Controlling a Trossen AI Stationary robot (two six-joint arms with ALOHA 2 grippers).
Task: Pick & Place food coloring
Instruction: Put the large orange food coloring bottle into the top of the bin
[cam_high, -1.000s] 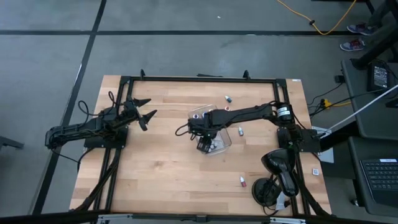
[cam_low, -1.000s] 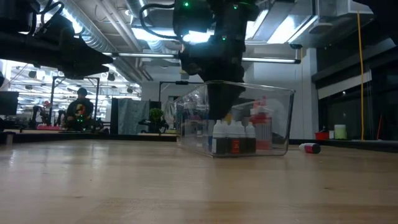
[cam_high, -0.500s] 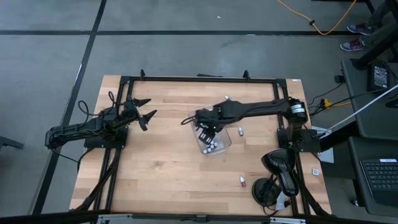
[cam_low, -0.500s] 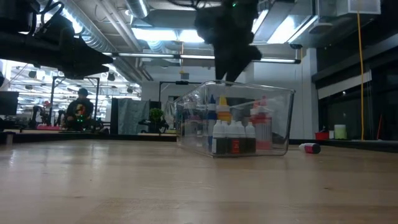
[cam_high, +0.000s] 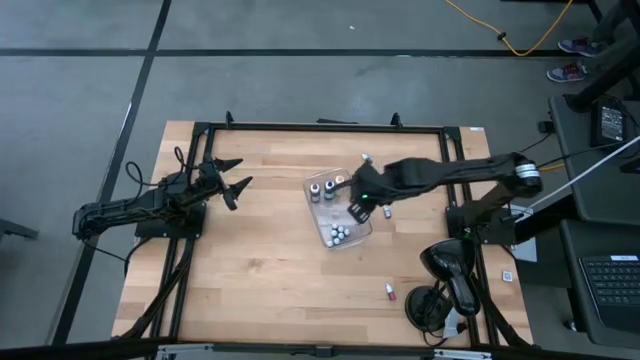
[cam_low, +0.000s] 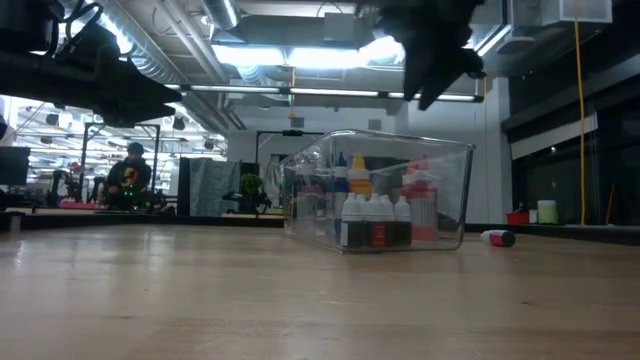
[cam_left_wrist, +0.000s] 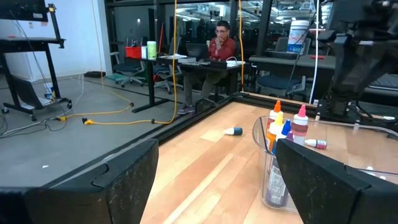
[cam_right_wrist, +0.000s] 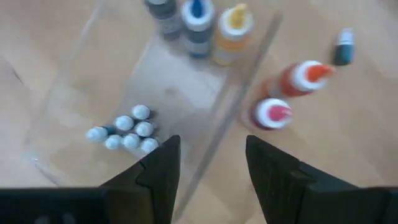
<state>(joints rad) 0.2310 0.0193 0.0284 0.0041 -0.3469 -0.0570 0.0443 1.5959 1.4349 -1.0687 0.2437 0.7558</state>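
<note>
The clear tray (cam_high: 366, 232) sits mid-table. Several white-capped food coloring bottles (cam_right_wrist: 127, 132) stand bunched at its near end, and three more (cam_right_wrist: 198, 18) stand at its far end. An orange bottle (cam_right_wrist: 298, 78) and a red one (cam_right_wrist: 270, 114) stand at the tray's right wall; inside or outside it, I cannot tell. Loose bottles lie on the table at its far side (cam_high: 366, 158), right of the tray (cam_high: 387, 212) and near the front (cam_high: 390, 291). My right gripper (cam_high: 357, 207) (cam_right_wrist: 214, 168) hovers open and empty above the tray's right wall. My left gripper (cam_high: 238, 176) waits open at the table's left.
In the low view the right gripper (cam_low: 435, 65) hangs well above the tray's rim (cam_low: 400, 137). A dark frame (cam_high: 320, 127) borders the table, and the right arm's base and cables (cam_high: 450, 270) occupy the right edge. A person (cam_left_wrist: 222, 43) sits beyond the table.
My right gripper has risen out of the tray's near end, where it stood down among the white-capped bottles, and has swung up and toward the table's right, ending above the tray's right wall. The bottles in the tray stand as before.
</note>
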